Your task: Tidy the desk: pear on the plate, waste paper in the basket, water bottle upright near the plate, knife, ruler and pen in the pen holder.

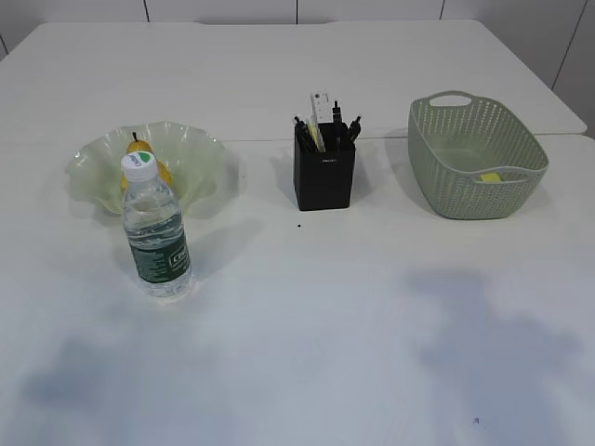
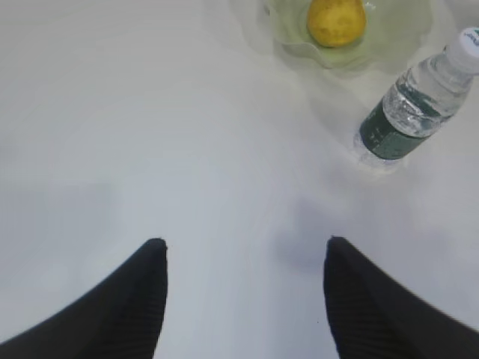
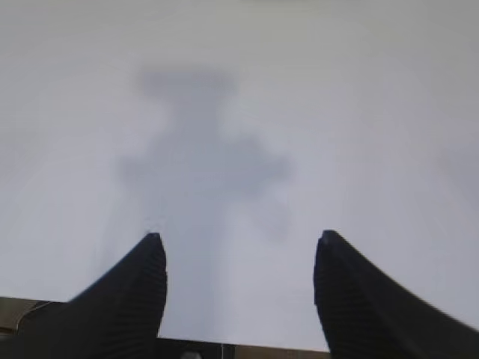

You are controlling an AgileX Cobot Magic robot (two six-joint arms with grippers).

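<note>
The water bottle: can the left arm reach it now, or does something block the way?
Probably yes. The left gripper is open and empty, and only bare desk lies between it and the upright water bottle. The plate with the pear sits behind the bottle.

The right end effector [image 3: 239,250] hangs empty, jaws apart, above the shadowed desk [image 3: 337,112].

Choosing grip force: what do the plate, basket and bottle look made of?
Plate: likely glass, glossy, pale green and see-through with a ruffled rim. Basket: matte sage-green plastic, moulded with perforated woven-look walls. Bottle: thin clear plastic, white cap, dark green label.
</note>
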